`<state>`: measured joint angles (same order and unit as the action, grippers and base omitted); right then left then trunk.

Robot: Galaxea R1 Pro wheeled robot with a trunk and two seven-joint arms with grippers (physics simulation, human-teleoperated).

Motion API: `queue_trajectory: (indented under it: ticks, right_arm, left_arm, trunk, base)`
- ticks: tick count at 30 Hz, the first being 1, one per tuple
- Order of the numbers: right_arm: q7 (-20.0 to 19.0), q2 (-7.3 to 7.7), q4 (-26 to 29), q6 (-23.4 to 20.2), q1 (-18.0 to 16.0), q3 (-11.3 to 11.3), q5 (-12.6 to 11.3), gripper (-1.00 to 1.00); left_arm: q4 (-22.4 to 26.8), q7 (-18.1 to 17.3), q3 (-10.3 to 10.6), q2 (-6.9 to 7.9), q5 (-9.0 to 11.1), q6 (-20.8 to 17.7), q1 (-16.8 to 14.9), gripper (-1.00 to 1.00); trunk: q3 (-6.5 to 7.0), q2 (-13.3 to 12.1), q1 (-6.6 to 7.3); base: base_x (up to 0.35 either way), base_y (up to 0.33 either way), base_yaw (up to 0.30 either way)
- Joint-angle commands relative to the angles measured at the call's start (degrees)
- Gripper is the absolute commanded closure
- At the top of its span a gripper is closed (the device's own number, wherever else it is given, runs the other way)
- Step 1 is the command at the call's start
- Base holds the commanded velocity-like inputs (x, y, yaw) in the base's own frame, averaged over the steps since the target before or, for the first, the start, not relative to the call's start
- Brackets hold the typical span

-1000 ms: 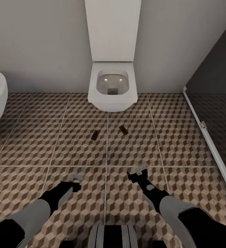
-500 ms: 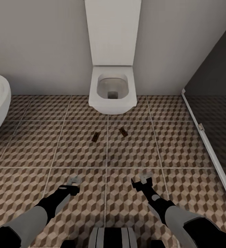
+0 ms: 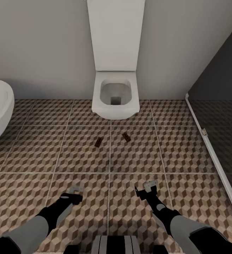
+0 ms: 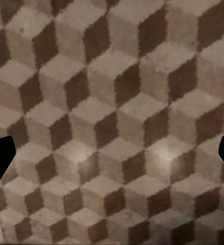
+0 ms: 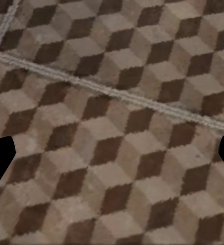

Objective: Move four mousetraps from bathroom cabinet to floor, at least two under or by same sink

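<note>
Two mousetraps (image 3: 98, 142) (image 3: 126, 137) flat on the bathroom floor (image 3: 31, 151), just in front of the toilet (image 3: 116, 95), slightly apart. Left hand (image 3: 75, 193) and right hand (image 3: 148, 186) both spread wide, empty, low over tiles, well short of the traps.

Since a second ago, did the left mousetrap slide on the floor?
No. The left mousetrap sits the same way off the grout line and toilet; the whole view shifted, so the camera moved.

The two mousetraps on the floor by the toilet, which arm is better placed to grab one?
Probably the right gripper: open, empty, slightly nearer the right mousetrap. The left gripper, open too, sits farther from the left mousetrap.
</note>
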<state>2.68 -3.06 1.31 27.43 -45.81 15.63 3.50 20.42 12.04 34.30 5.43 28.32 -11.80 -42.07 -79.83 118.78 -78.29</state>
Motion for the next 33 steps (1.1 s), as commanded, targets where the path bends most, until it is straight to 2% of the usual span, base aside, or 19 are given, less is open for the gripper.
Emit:
queue_trajectory:
  ticks: [1,9,15,21,25,33]
  right_arm:
    - [0.29,-0.01,-0.08,0.15,0.05,0.05,0.36,-1.00]
    - [0.30,-0.01,-0.08,0.17,0.32,0.09,0.36,-1.00]
    - [0.30,-0.03,-0.08,0.17,0.36,0.10,0.36,-1.00]
    - [0.30,-0.08,-0.08,0.17,0.36,0.10,0.33,-1.00]
    - [0.30,-0.09,-0.08,0.17,0.37,0.10,0.30,-1.00]
    - [0.30,-0.10,-0.08,0.17,1.15,0.10,0.33,-1.00]
  left_arm:
    - [0.20,0.46,0.74,-0.04,0.51,0.00,0.25,-1.00]
    - [-0.29,0.41,3.18,-0.57,0.55,2.05,1.91,-1.00]
    - [-1.99,0.37,3.61,-0.52,0.58,2.99,3.18,-1.00]
    - [-4.81,0.36,3.72,-0.48,0.59,6.45,4.43,-1.00]
    - [-6.60,0.30,3.74,-0.50,0.63,8.08,5.89,-1.00]
    - [-7.41,0.27,3.76,-0.44,0.74,8.98,8.07,-1.00]
  trunk:
    - [0.16,-0.40,0.23]
    - [1.59,-3.61,1.99]
    - [2.67,-6.02,3.31]
    - [3.75,-8.42,4.62]
    - [3.75,-8.42,4.62]
    - [3.75,-8.42,4.62]
  base:
    - [0.000,0.000,0.000]
    - [0.000,0.000,0.000]
    - [0.000,0.000,0.000]
    - [0.000,0.000,0.000]
    - [0.000,0.000,0.000]
    - [0.000,0.000,0.000]
